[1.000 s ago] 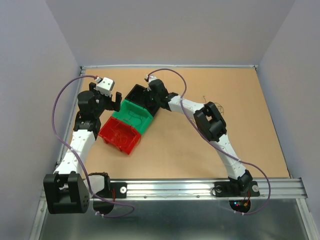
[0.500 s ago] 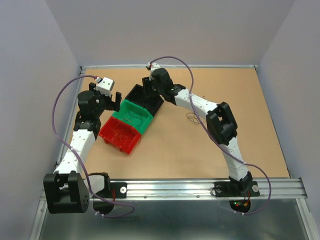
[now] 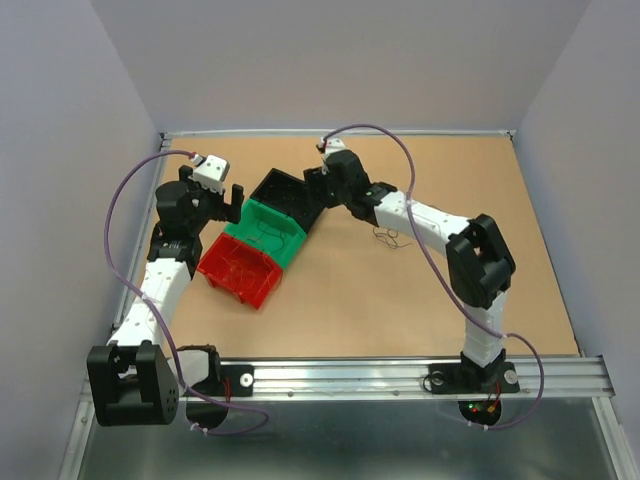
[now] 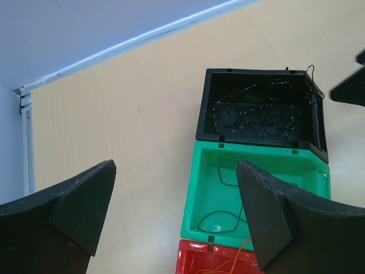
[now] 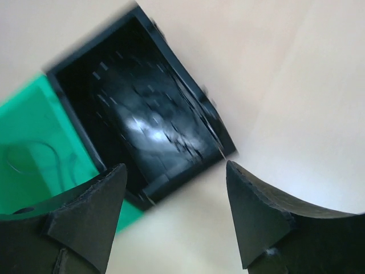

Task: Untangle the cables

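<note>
**Operator:** What do we find nearest the arm bases?

**Technician:** We find the red bin (image 3: pixel 240 270), a glossy plastic tray. The left wrist view cuts it off at the bottom edge, so only a curl of orange cable (image 4: pixel 231 264) shows inside.

**Operator:** And behind it?

**Technician:** The green bin (image 3: pixel 268 235) touches the red one. One thin dark cable (image 4: pixel 223 221) lies looped on its smooth floor. On the tan table (image 3: pixel 520 250), near the right arm, lies a loose clump of cables (image 3: pixel 390 238). From above it is too fine for us to tell colours or count strands.

**Operator:** What do we note for the grippers?

**Technician:** The left gripper (image 4: pixel 174 171) stands released beside the bins, its matte black wedge fingers wide apart. The right gripper (image 5: pixel 175 171) is likewise released, with nothing between its fingers. It hovers by an outer corner of the black bin (image 3: pixel 288 197).

**Operator:** And farthest out?

**Technician:** That black bin, rectangular and shiny, touches the green one. Curly dark cables (image 4: pixel 256 111) lie in it, one end hooked over the rim. The right wrist view is blurred, so we cannot make out strands there.
</note>
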{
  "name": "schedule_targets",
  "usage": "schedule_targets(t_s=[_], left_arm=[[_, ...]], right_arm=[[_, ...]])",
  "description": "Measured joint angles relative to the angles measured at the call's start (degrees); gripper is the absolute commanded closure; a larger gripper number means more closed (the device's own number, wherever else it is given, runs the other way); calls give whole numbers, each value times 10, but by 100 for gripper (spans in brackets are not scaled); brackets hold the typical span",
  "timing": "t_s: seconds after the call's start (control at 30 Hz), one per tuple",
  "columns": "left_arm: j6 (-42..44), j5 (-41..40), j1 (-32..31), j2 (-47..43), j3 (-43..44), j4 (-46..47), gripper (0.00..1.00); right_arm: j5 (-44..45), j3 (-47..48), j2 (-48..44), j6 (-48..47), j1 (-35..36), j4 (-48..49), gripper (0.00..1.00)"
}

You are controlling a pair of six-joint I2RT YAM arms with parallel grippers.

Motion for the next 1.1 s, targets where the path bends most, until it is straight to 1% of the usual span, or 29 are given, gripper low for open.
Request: schedule_targets(t_s=[0.1,0.13,0.2,0.33,0.43,0.6,0.77,0.87,1.0,1.1], left_arm=[[0,6,0,0,0,0,1],[0,9,0,0,0,-1,1],[0,15,0,0,0,-1,1],[0,23,0,0,0,-1,1],[1,28,0,-1,0,-1,1],[2,32,0,-2,0,-1,1],[2,34,0,-5,0,-1,1],[2,35,0,-5,0,-1,1],[2,36,0,-5,0,-2,1],[2,35,0,-5,0,-2,1]], right_arm=[[37,-81,-52,3,-4,3,18],[51,-115,-77,8,-8,6,9],[78,-171,-122,21,-21,8,0],[151,-291,-222,54,-70,23,0],[193,-348,-269,75,-108,27,0],[255,-400,-286,122,-141,39,0],[297,-446,-307,183,-214,61,0],[314,-449,-306,211,-247,69,0],[322,-445,-264,240,-260,87,0],[319,-430,-206,252,-261,88,0]])
